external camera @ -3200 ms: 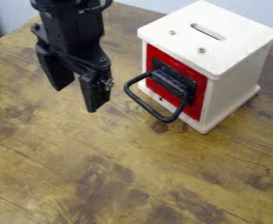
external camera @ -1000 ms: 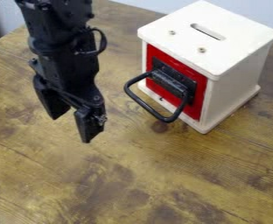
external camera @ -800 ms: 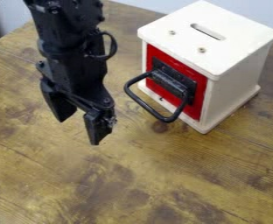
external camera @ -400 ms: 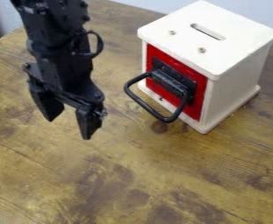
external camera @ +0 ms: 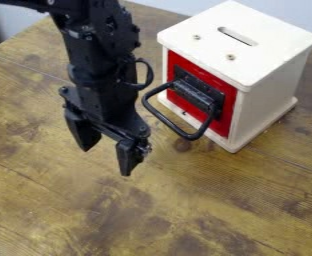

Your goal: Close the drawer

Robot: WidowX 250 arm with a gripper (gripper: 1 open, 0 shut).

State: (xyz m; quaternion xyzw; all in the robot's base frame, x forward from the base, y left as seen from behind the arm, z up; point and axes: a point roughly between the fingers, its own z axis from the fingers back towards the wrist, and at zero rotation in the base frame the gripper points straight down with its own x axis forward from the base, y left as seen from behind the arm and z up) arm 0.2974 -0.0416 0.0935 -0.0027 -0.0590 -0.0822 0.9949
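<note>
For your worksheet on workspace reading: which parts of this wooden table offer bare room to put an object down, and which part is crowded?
Free: the table in front of the box, and the near-left corner. Crowded: between the open gripper and the drawer handle.

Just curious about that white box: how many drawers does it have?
1. A single red-fronted drawer with a black loop handle sits in the side of the cream box facing the arm. Other sides are hidden.

It looks like a lab or test bench: a worn wooden worktop point(external camera: 239, 215) carries only a cream-white box point(external camera: 239, 60), with a black robot arm point(external camera: 99, 60) just beside it.
</note>
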